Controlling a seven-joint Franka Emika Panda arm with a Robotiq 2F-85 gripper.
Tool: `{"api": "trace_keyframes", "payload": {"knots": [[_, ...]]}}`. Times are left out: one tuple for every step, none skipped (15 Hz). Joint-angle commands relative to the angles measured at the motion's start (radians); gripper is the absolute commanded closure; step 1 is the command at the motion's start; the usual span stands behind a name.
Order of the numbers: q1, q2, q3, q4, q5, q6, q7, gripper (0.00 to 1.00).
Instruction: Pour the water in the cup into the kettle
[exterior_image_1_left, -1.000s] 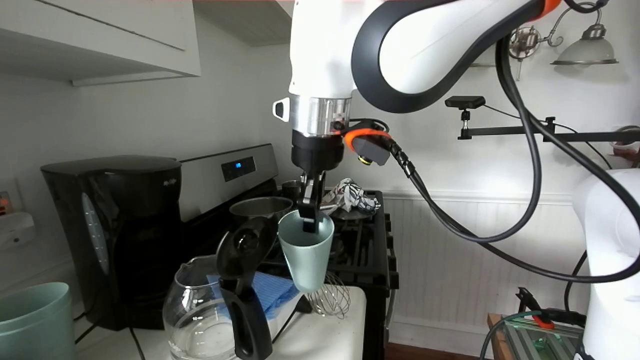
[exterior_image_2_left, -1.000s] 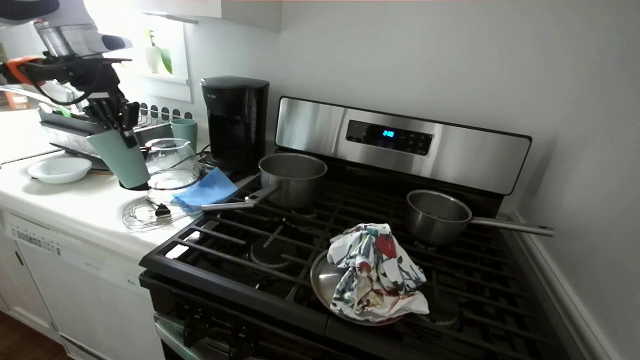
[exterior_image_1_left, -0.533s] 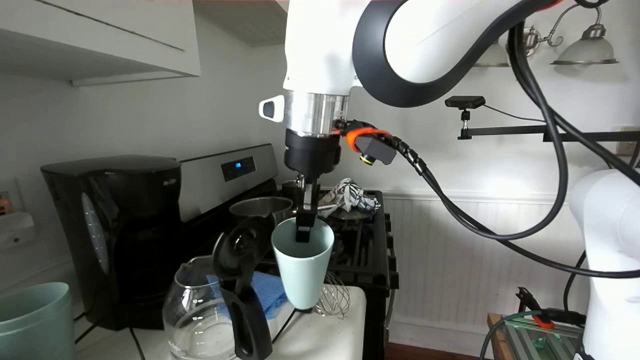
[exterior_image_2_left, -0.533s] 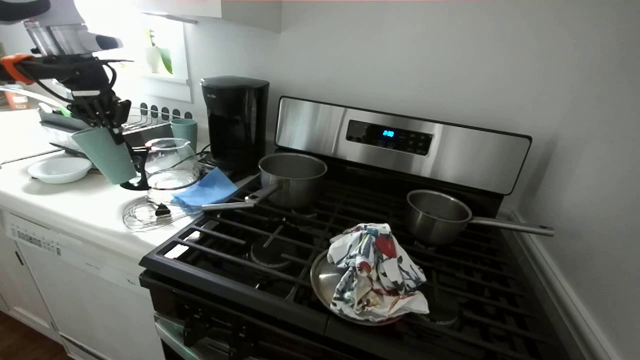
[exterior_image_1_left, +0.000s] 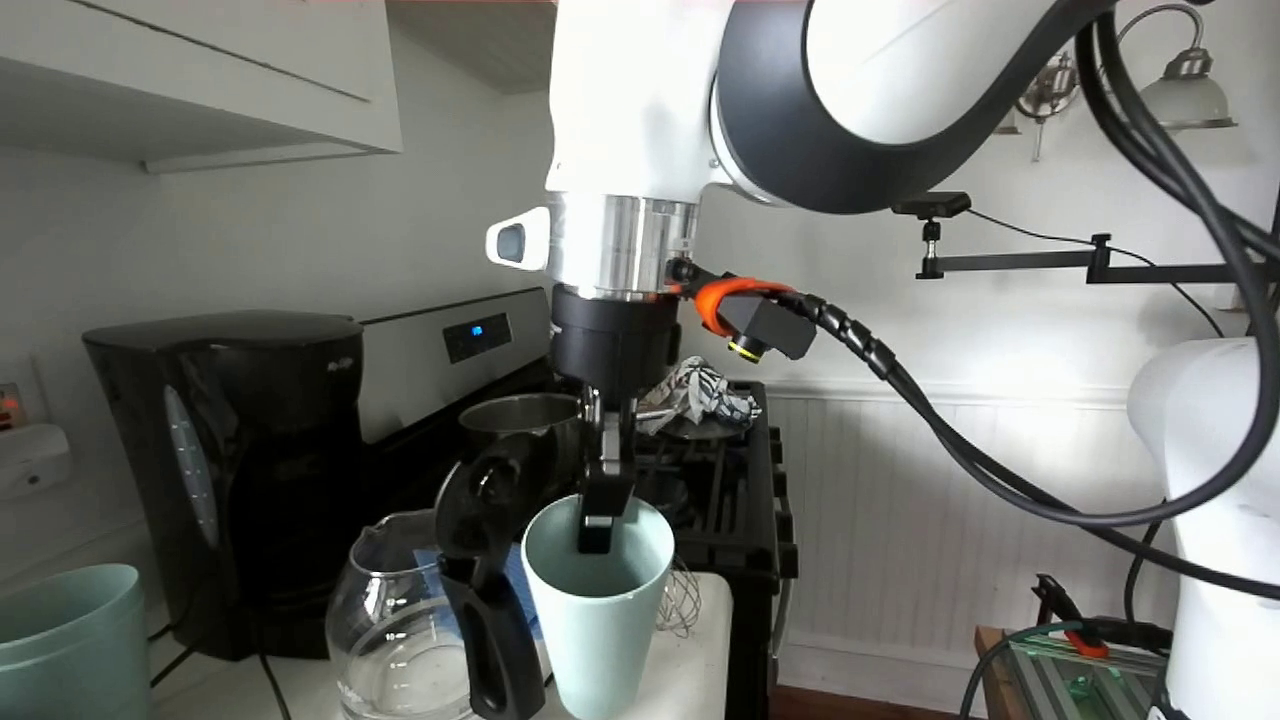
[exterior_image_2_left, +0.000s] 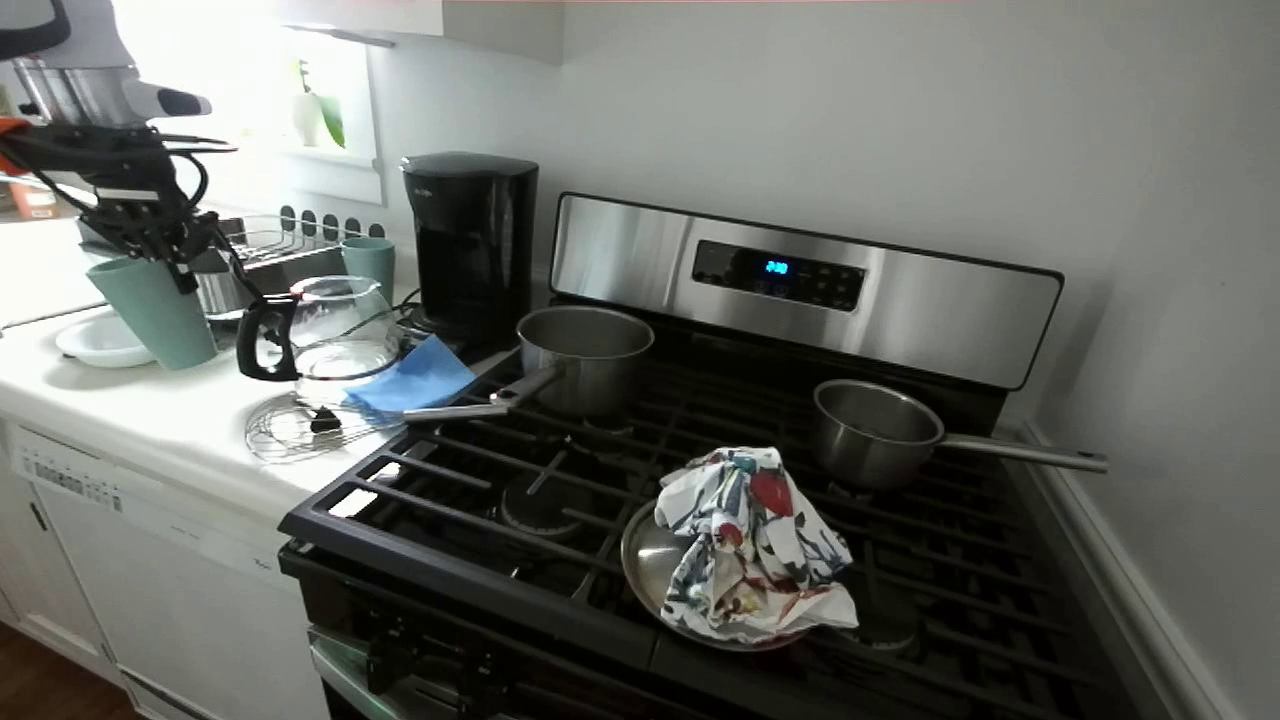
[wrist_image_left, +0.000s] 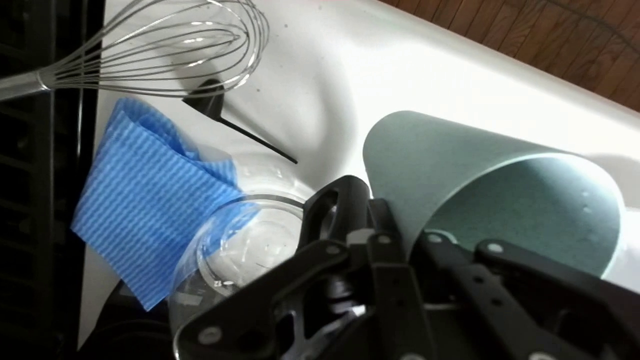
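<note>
Counter (exterior_image_2_left: 205, 420): white, runs up to the stove (exterior_image_2_left: 545, 500). Arm (exterior_image_1_left: 630, 100) reaches in over the counter in both exterior views. Coffee maker (exterior_image_1_left: 270, 400): black, on the counter, near the stove. Pan (exterior_image_2_left: 652, 560): front of the stove, crumpled towel (exterior_image_2_left: 750, 550) over most of it; two pots (exterior_image_2_left: 590, 370) farther back. Carafe (exterior_image_2_left: 345, 320): clear glass, black handle, upright on the counter near the coffee maker.

Gripper (wrist_image_left: 407, 227): jaws clenched on the wall of the cup (exterior_image_2_left: 155, 320) at its rim, one inside the mouth, one outside. Cup: pale teal, near the carafe on its handle side; leans in an exterior view, base toward the carafe. Wrist view shows a few bright specks on the inner wall; contents cannot be made out. Whether the base touches the counter, cannot tell.

Cloth (wrist_image_left: 145, 210): blue, folded, on the counter between carafe and stove. Whisk (wrist_image_left: 55, 77): wires over the counter, handle end over the stove. Small black tool (wrist_image_left: 206, 104): partly under the whisk wires, thin stem pointing away from them.
</note>
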Motion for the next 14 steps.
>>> {"api": "trace_keyframes", "payload": {"knots": [[0.019,0.044,0.009,0.005,0.087,0.055,-0.008,0.99],[0.02,0.059,0.011,0.01,0.102,0.064,-0.002,0.99],[0.021,0.076,0.012,0.013,0.118,0.068,-0.006,0.99],[0.022,0.093,0.01,0.02,0.138,0.063,-0.011,0.99],[0.023,0.113,0.01,0.029,0.155,0.047,-0.015,0.99],[0.022,0.128,0.013,0.034,0.165,0.041,-0.013,0.99],[0.021,0.142,0.018,0.042,0.173,0.03,-0.011,0.99],[0.022,0.157,0.021,0.049,0.182,0.027,-0.013,0.99],[0.021,0.17,0.026,0.058,0.186,0.024,-0.012,0.99],[0.018,0.183,0.033,0.066,0.182,0.017,-0.005,0.99],[0.016,0.191,0.037,0.07,0.178,0.017,-0.005,0.99],[0.012,0.197,0.041,0.074,0.168,0.015,-0.001,0.99],[0.011,0.202,0.042,0.077,0.169,0.013,-0.009,0.99],[0.01,0.209,0.043,0.077,0.169,0.019,-0.014,0.99]]}}
